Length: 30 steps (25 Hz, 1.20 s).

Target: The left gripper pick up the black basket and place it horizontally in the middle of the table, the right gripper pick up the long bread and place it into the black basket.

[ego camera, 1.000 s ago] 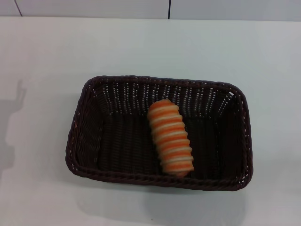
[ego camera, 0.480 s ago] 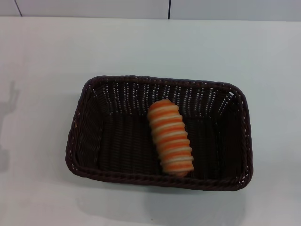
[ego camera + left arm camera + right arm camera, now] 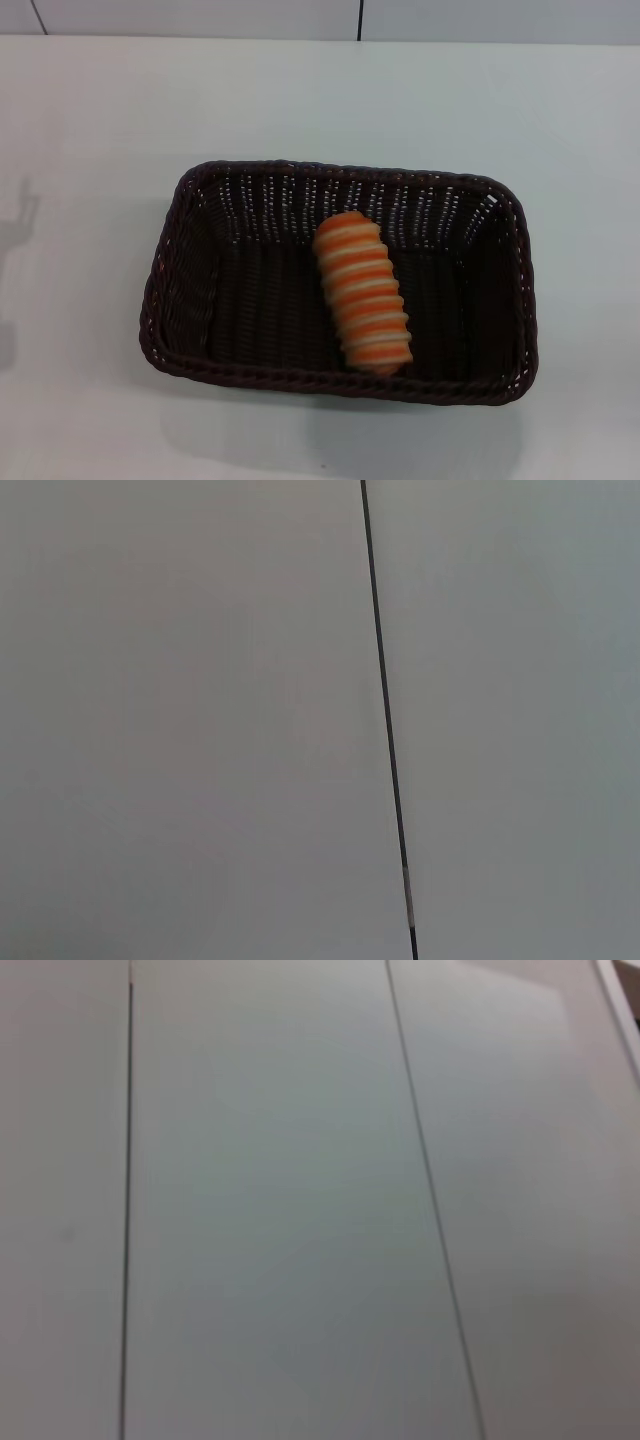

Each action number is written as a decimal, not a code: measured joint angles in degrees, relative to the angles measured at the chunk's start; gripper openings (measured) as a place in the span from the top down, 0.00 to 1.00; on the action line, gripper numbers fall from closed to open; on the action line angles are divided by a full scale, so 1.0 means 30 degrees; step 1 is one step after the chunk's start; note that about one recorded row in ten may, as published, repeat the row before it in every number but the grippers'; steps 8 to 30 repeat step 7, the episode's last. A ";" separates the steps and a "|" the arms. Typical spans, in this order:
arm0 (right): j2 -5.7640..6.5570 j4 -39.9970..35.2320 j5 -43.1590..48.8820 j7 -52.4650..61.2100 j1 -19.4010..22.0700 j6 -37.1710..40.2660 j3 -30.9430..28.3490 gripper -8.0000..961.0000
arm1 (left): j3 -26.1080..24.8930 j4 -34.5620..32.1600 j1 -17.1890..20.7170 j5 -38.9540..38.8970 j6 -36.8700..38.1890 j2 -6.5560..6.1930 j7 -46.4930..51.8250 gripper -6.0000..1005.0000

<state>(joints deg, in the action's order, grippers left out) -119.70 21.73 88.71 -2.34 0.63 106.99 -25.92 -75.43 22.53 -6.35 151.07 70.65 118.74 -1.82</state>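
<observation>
Wicker basket (image 3: 180, 300) sits lengthwise mid-table (image 3: 90, 120), bread (image 3: 362, 292) inside; the task looks finished (both grippers out of view, but both are open).

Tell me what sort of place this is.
Probably a lab or test bench, not a kitchen: a bare white table, pale seamed wall panels, and only a black basket holding a long bread.

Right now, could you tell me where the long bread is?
In the head view, the long bread lies inside the black basket, right of its centre, on the table.
</observation>
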 joint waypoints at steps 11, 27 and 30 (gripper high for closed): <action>0.0001 0.0026 -0.1068 0.0058 0.0031 0.0315 0.0135 0.12 | -0.0097 -0.0195 0.0009 -0.0025 0.0238 0.0001 -0.0157 0.23; 0.0001 0.0026 -0.1068 0.0058 0.0031 0.0315 0.0135 0.12 | -0.0097 -0.0195 0.0009 -0.0025 0.0238 0.0001 -0.0157 0.23; 0.0001 0.0026 -0.1068 0.0058 0.0031 0.0315 0.0135 0.12 | -0.0097 -0.0195 0.0009 -0.0025 0.0238 0.0001 -0.0157 0.23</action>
